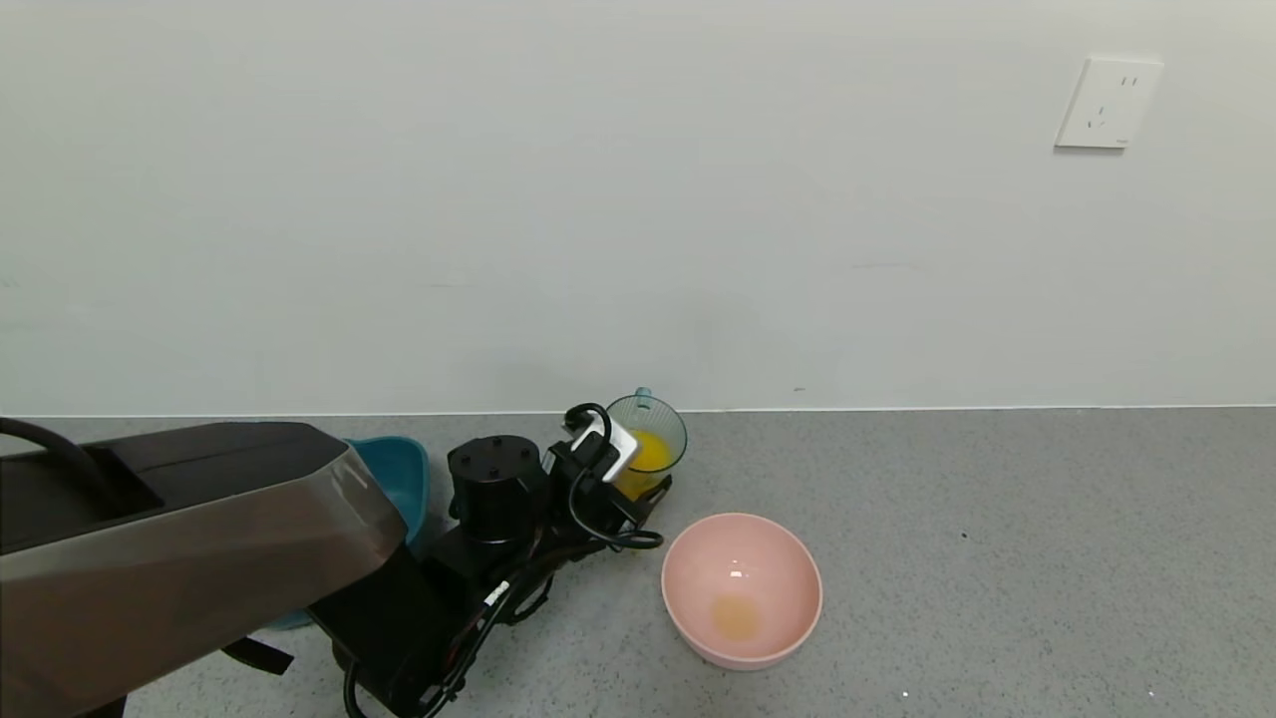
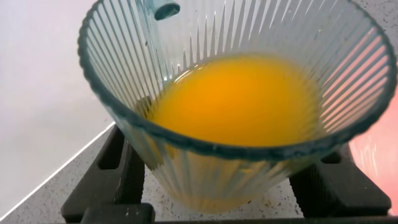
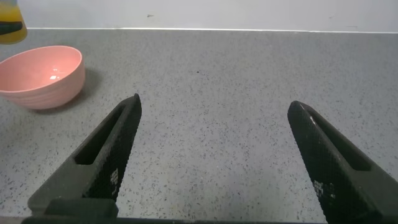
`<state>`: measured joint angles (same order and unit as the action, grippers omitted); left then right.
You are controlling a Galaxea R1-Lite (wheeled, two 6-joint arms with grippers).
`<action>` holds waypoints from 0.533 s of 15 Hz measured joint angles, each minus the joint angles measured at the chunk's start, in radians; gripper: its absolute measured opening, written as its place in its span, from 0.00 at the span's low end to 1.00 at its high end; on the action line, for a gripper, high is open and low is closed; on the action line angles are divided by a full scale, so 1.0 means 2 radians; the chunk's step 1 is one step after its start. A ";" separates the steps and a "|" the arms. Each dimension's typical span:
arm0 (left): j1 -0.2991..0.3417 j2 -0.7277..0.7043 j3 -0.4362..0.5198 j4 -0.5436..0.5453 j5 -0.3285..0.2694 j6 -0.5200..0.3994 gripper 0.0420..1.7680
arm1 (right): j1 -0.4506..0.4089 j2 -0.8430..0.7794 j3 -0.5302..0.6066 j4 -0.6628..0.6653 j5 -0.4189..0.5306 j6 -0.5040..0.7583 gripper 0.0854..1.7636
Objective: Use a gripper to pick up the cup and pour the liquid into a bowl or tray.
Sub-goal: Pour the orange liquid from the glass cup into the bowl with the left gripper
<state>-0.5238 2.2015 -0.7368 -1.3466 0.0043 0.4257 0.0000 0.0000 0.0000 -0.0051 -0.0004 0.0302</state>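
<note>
The ribbed pale blue-green cup [image 1: 650,437] holds bright orange-yellow liquid [image 1: 650,454] and sits between the fingers of my left gripper [image 1: 638,489], which is shut on it near the wall, tilted a little. In the left wrist view the cup [image 2: 236,168] fills the picture with the liquid [image 2: 239,99] about halfway up, and a black finger [image 2: 115,171] stands on each side. The pink bowl [image 1: 743,588] stands to the right and nearer, with a small orange puddle [image 1: 736,615] in its bottom. My right gripper [image 3: 214,102] is open over bare table top, with the bowl [image 3: 40,74] off to one side.
A dark teal tub [image 1: 394,469] sits behind my left arm, whose large grey link [image 1: 169,558] fills the lower left. A white wall [image 1: 638,199] with a socket [image 1: 1107,103] closes the back. The grey speckled surface [image 1: 997,558] runs on to the right.
</note>
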 joint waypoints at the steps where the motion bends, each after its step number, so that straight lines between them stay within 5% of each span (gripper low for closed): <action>1: -0.001 0.000 0.000 0.000 0.000 0.002 0.73 | 0.000 0.000 0.000 0.000 0.000 0.000 0.97; 8: -0.006 0.000 0.002 0.000 0.001 0.023 0.73 | 0.000 0.000 0.000 0.000 0.000 0.000 0.97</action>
<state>-0.5364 2.2015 -0.7321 -1.3474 0.0053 0.4715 0.0000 0.0000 0.0000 -0.0047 0.0000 0.0302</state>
